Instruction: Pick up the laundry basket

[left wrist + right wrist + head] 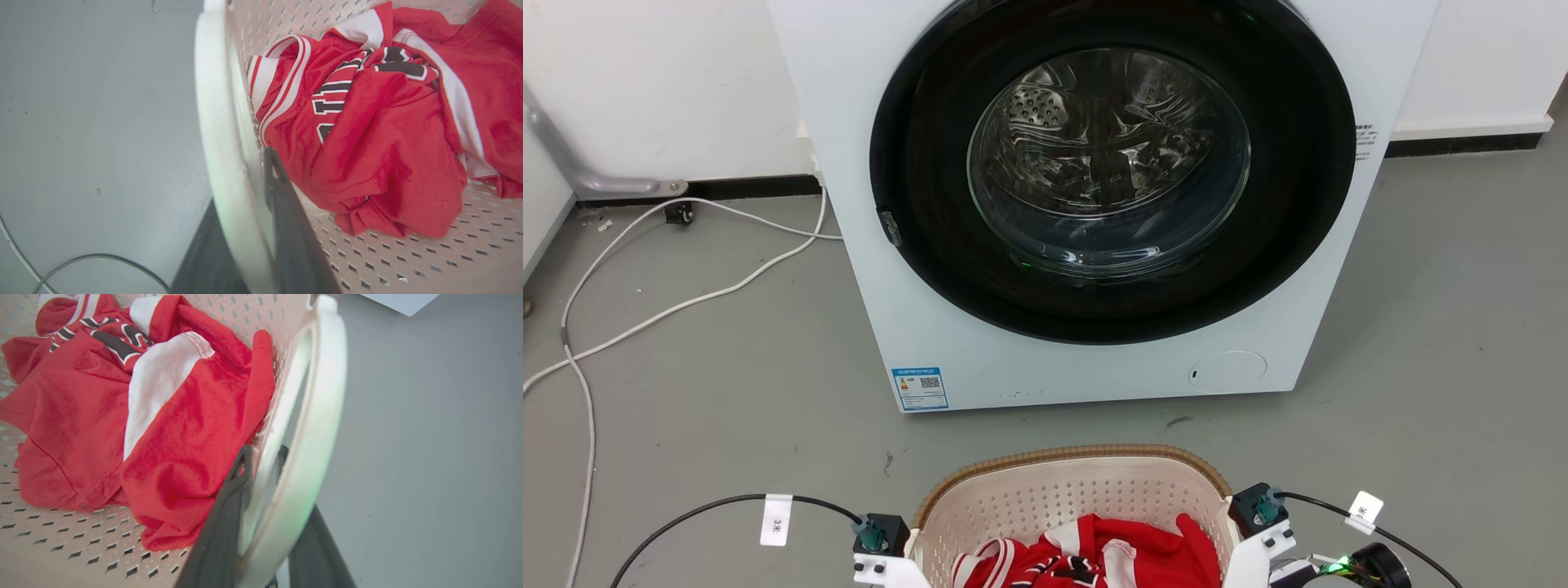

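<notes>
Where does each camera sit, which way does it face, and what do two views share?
Head view: on the head, facing forward-down at washing machine and laundry basket; wrist mounts flank it.
Left wrist view: along the left gripper, gripping the basket's left handle.
Right wrist view: along the right gripper, gripping the right handle.
Both wrist views share the red jersey.

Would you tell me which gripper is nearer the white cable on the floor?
Left. The left gripper grips the laundry basket handle on the side of the white cable; the right gripper grips the far handle.
</notes>
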Motion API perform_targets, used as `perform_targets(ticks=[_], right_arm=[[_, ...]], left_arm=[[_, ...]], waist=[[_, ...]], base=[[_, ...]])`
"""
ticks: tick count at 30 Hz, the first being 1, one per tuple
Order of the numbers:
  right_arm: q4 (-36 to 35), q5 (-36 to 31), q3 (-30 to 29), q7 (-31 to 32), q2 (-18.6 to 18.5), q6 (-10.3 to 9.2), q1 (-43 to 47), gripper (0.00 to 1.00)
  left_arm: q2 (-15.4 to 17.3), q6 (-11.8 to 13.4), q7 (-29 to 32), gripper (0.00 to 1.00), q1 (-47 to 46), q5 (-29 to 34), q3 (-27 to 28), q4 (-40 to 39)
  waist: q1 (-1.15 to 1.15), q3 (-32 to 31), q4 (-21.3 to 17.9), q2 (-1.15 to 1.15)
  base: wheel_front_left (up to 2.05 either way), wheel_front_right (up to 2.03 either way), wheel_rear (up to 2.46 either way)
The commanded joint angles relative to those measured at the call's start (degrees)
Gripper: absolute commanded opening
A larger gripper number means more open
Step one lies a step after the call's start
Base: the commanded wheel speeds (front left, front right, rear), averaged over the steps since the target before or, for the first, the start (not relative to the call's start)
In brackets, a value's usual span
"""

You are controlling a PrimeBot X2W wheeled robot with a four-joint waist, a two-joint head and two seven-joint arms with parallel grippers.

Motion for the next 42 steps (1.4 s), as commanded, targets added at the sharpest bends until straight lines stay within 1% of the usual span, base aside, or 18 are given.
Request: perform_targets(ticks=[1, 42], right_arm=[[-0.24, 0.03, 0.42, -0.26, 0.01, 0.26, -0.24, 0.00], [-0.22, 1.54, 1.35, -0.70, -0.33, 0.26, 0.06, 0.00]], left_arm=[[-0.07, -0.57, -0.52, 0.00, -0.84, -0.14, -0.38, -0.21], [0.42, -0.57, -1.35, 0.00, -1.17, -4.08, -4.39, 0.66]], waist=[[0.00, 0.01, -0.02, 0.00], [0.00, -0.25, 0.23, 0.00]], base=[[0.00, 0.00, 0.00], [0.00, 0.00, 0.00]])
